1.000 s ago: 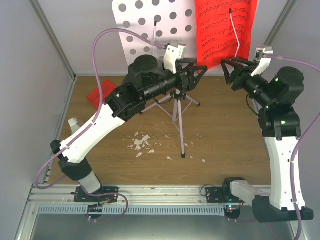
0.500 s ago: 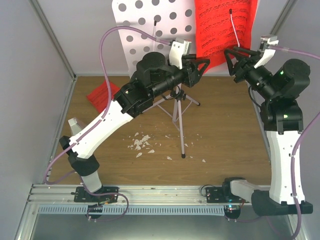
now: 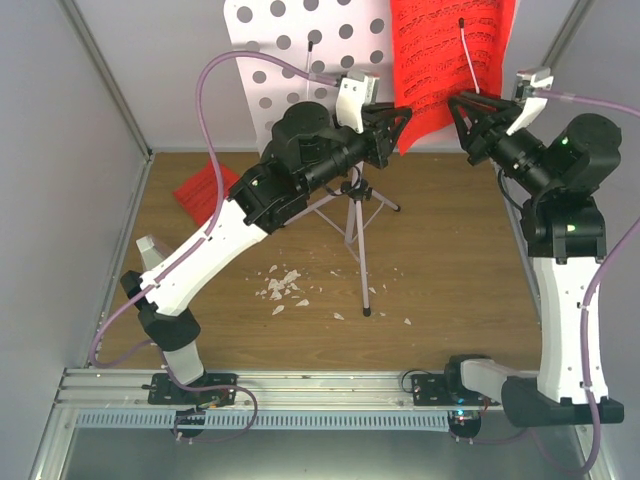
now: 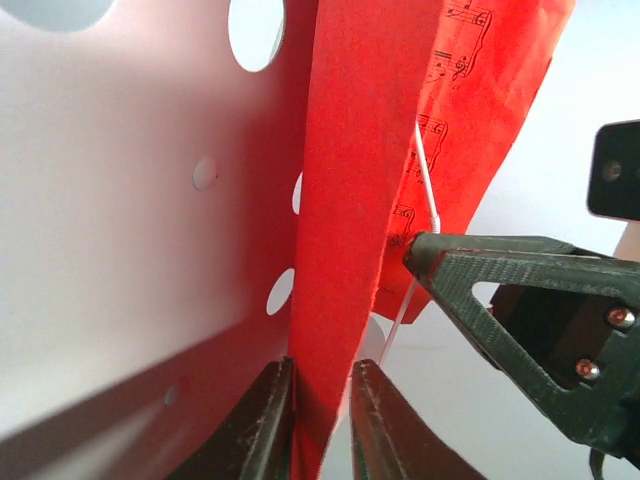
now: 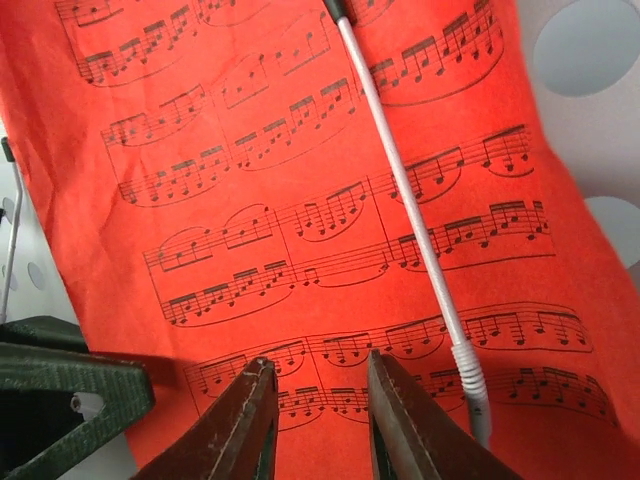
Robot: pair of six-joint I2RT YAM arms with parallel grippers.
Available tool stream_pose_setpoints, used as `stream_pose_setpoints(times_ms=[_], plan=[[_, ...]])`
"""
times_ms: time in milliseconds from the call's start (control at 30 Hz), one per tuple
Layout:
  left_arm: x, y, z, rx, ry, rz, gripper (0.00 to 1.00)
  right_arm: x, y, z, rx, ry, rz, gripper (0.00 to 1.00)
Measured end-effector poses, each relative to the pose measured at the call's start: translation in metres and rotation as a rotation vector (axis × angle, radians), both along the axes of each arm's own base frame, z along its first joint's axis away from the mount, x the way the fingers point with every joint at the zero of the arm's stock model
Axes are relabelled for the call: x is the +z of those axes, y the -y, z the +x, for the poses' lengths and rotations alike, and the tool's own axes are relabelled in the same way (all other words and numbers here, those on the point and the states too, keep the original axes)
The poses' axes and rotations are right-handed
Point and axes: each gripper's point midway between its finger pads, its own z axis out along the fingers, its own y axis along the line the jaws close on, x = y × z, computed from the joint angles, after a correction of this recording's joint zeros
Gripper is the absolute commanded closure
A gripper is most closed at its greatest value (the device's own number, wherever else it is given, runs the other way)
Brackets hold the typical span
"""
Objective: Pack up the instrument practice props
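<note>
Red sheet music (image 3: pixel 440 50) leans on the perforated stand plate (image 3: pixel 300 45) above the counter (image 3: pixel 440 260). Left end effector (image 4: pixel 320 415) is closing on the sheet's edge. Right end effector (image 5: pixel 315 400) frames its lower edge; grip unclear.

a brown wood-grain table (image 3: pixel 450 260) fills the middle of the top view. silver tripod legs (image 3: pixel 358 235) stand on it at centre, feet spread toward the lower middle. a red sheet (image 3: pixel 198 188) lies flat at the left edge, partly hidden behind an arm. a small white metronome (image 3: pixel 150 250) sits lower left, near the wall. white crumbs (image 3: pixel 283 285) are scattered left of and below the tripod's feet.
</note>
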Motion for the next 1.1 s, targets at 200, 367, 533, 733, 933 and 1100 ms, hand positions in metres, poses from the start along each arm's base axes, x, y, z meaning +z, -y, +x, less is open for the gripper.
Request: stream_pose_setpoints(times_ms=[200, 367, 533, 733, 933, 1100], plan=[[0.003, -0.003, 0.004, 0.009, 0.007, -0.012, 0.95, 0.006, 0.003, -0.013, -0.019, 0.038, -0.033, 0.67], [0.003, -0.005, 0.007, 0.014, 0.005, -0.013, 1.00, 0.011, 0.005, -0.026, -0.030, 0.063, -0.053, 0.63], [0.001, -0.004, 0.010, 0.016, 0.003, -0.010, 1.00, 0.010, 0.008, -0.027, -0.050, 0.061, -0.061, 0.61], [-0.001, -0.003, 0.012, 0.016, 0.000, -0.007, 1.00, 0.007, 0.012, -0.022, -0.079, 0.051, -0.073, 0.60], [-0.002, -0.004, 0.013, 0.017, 0.000, -0.006, 1.00, 0.012, 0.025, -0.016, -0.127, 0.053, -0.073, 0.58], [-0.002, -0.004, 0.013, 0.015, 0.000, -0.006, 1.00, 0.013, 0.033, -0.007, -0.146, 0.049, -0.075, 0.57]])
